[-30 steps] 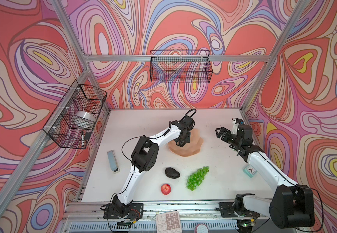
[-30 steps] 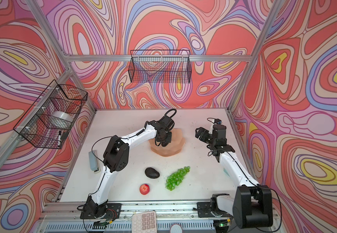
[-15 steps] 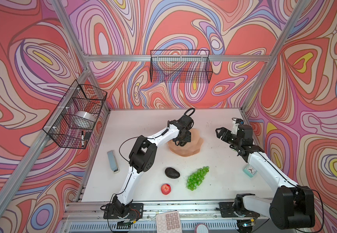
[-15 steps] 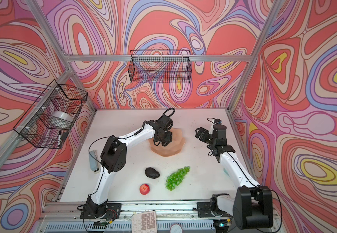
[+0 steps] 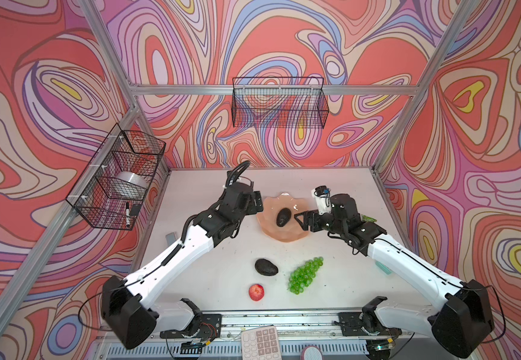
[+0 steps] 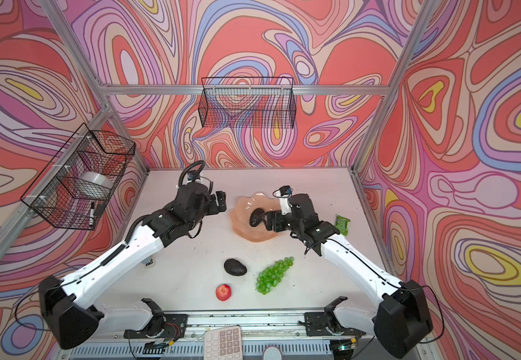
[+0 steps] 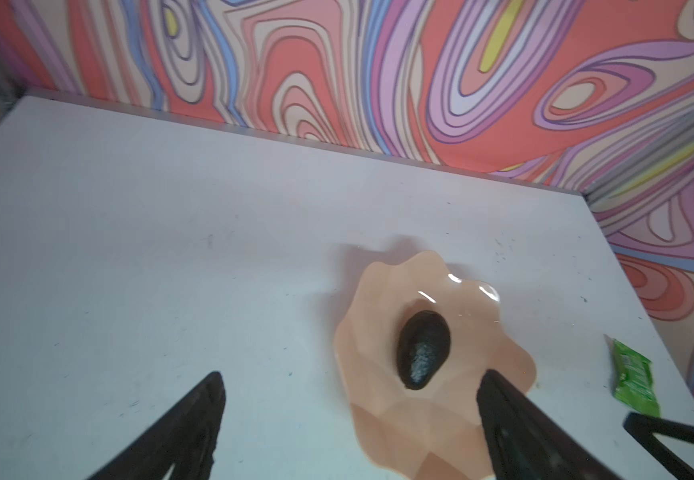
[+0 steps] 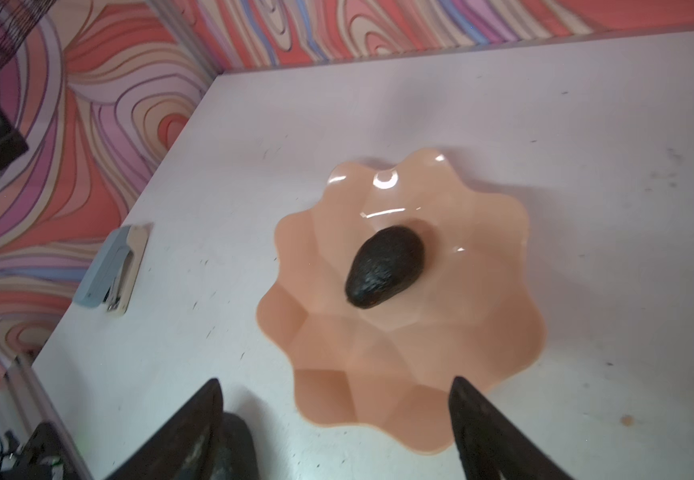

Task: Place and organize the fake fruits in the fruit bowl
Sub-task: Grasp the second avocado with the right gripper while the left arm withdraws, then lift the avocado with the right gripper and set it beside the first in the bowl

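The peach-pink fruit bowl (image 5: 287,237) (image 6: 253,234) stands at mid-table with one dark avocado (image 5: 283,217) (image 6: 255,217) lying in it. My left gripper (image 5: 257,205) (image 6: 220,202) hangs open and empty just left of the bowl; in its wrist view the gripper (image 7: 352,374) frames the bowl (image 7: 378,419) and avocado (image 7: 422,351). My right gripper (image 5: 302,218) (image 6: 268,219) is open at the bowl's right rim, empty (image 8: 335,379), facing the avocado (image 8: 384,268). Nearer the front lie a second avocado (image 5: 266,267), green grapes (image 5: 305,275) and a red apple (image 5: 256,292).
A green foil packet (image 5: 368,218) (image 7: 636,376) lies right of the bowl behind the right wrist. A grey stapler (image 8: 114,268) lies by the left wall. Black wire baskets hang on the back wall (image 5: 279,106) and left wall (image 5: 118,177). A calculator (image 5: 260,343) sits past the front rail.
My left gripper opened, let the avocado go into the bowl and drew back to the left. My right gripper moved left to the bowl's right rim.
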`<state>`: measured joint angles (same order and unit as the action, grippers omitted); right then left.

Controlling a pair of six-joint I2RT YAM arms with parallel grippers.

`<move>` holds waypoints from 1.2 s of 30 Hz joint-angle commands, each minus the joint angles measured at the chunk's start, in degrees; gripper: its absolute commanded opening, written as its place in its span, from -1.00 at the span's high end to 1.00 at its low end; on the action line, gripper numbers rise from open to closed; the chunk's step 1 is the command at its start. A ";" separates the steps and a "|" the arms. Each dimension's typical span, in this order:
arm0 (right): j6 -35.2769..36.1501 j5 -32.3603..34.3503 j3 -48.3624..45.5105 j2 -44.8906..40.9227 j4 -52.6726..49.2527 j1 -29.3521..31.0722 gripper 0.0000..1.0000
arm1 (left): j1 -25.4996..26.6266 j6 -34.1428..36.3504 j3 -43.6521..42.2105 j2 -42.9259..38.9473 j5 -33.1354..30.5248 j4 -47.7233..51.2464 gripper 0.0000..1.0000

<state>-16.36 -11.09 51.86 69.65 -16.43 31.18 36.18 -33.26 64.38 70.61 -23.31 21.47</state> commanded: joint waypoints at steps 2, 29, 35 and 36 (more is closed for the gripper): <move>4.56 2.40 1.70 1.45 -5.93 10.12 -0.74 | -3.39 -2.99 -14.42 -13.17 -10.24 -1.54 -1.00; 0.19 16.25 9.37 29.08 -5.53 30.16 -0.54 | -5.95 -9.37 -25.90 -31.81 -17.64 8.41 -1.00; -0.55 16.29 9.59 30.20 -4.44 30.10 -0.27 | -5.95 -9.59 -25.97 -31.76 -17.56 8.52 -1.00; -0.76 15.98 9.58 29.87 -4.20 30.16 -0.19 | -5.95 -9.55 -25.97 -31.76 -17.51 8.59 -1.00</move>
<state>-16.23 3.90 60.20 99.24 -22.17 60.99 30.65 -41.43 38.54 38.76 -39.68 28.14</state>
